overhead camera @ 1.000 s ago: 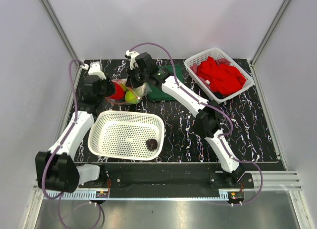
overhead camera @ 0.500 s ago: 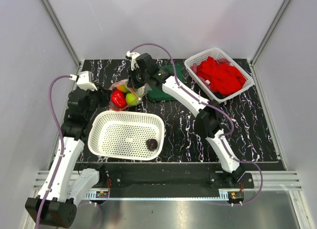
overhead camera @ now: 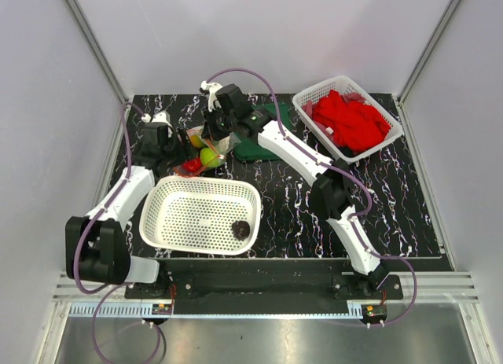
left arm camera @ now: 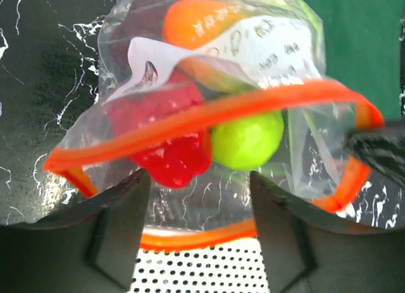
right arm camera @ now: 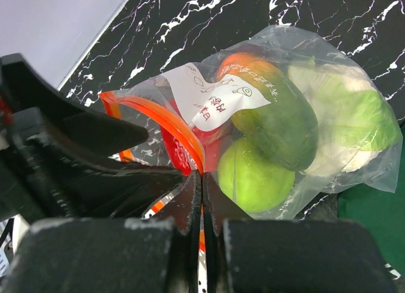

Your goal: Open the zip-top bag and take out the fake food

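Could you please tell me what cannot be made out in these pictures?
Top view: where the right gripper meets the zip-top bag, hidden under its own wrist.
Left wrist view: whatever lies behind the white label.
Top view: dark piece in the white basket, too small to identify.

This is a robotics lab test cell: plain white panels [overhead camera: 275, 34] in aluminium struts [overhead camera: 92, 42] wall off a black marble-patterned table [overhead camera: 393, 207]. Two white robot arms, the left arm [overhead camera: 122, 203] and the right arm [overhead camera: 295, 152], stand bolted to a metal rail [overhead camera: 259, 284] at its near edge, with purple cables [overhead camera: 127, 144] looping off them. White perforated baskets [overhead camera: 189, 215] sit out like props.
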